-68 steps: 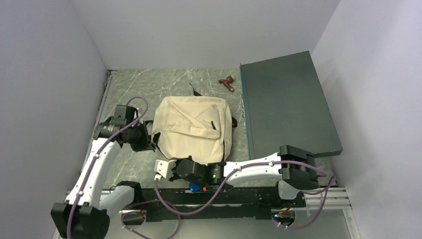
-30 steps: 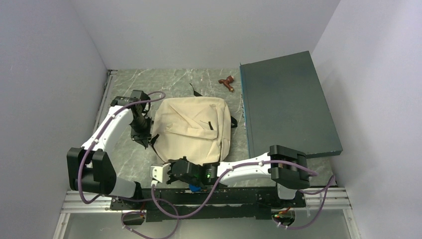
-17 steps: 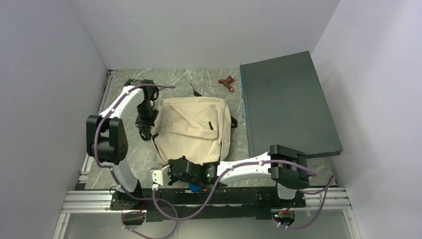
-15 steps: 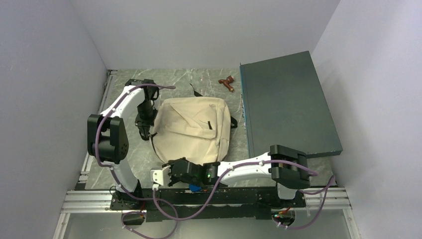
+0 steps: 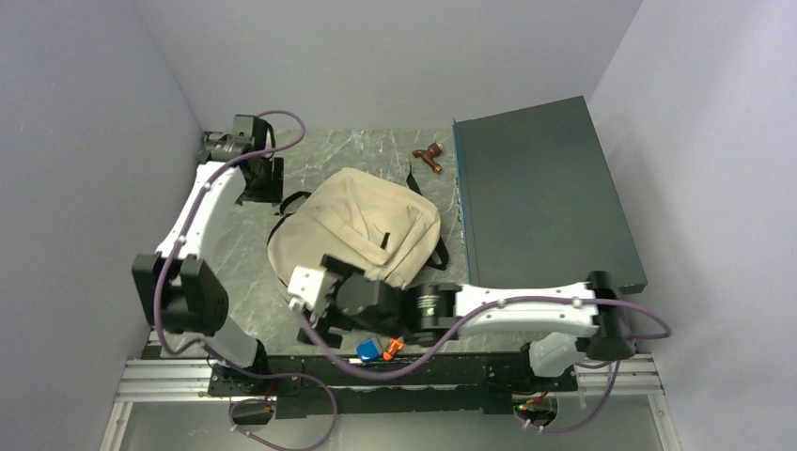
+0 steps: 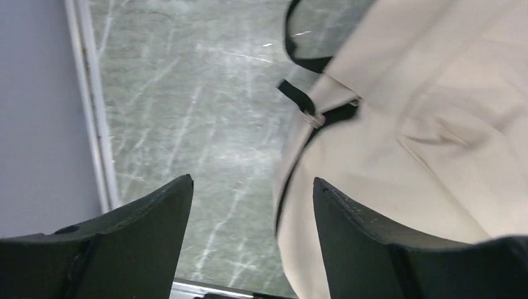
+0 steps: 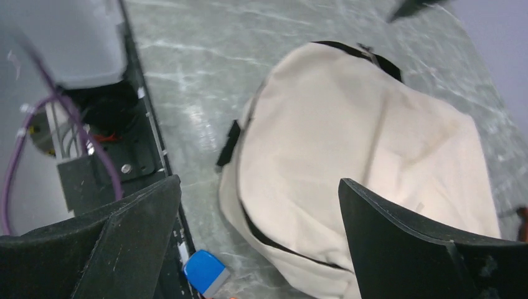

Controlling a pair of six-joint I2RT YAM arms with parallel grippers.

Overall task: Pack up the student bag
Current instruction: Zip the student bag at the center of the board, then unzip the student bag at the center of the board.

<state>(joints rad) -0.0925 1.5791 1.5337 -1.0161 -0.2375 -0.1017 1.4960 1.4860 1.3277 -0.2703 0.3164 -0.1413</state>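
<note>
The student bag [image 5: 362,221], a cream canvas backpack with black straps, lies slanted in the middle of the table. My left gripper [image 5: 259,184] stands open off the bag's far-left side, and nothing is between its fingers. In the left wrist view the student bag [image 6: 429,131] fills the right side, its black strap [image 6: 297,94] lying loose, and the left gripper [image 6: 252,187] hangs over bare table beside the bag's edge. My right gripper [image 5: 321,299] is open at the bag's near-left corner. In the right wrist view the right gripper [image 7: 258,187] frames the student bag [image 7: 367,156] without touching it.
A big dark teal flat box [image 5: 540,197] takes up the right side. A small brown object [image 5: 430,156] lies at the back near the box. A blue item [image 5: 369,350] and an orange bit [image 5: 393,346] sit by the front rail; the blue item [image 7: 205,271] also shows below the right fingers.
Both grippers have opened and let go of the bag. The bag has swung round and now lies slanted. The left arm has drawn back to the far-left corner, and the right arm has lifted straight up.
</note>
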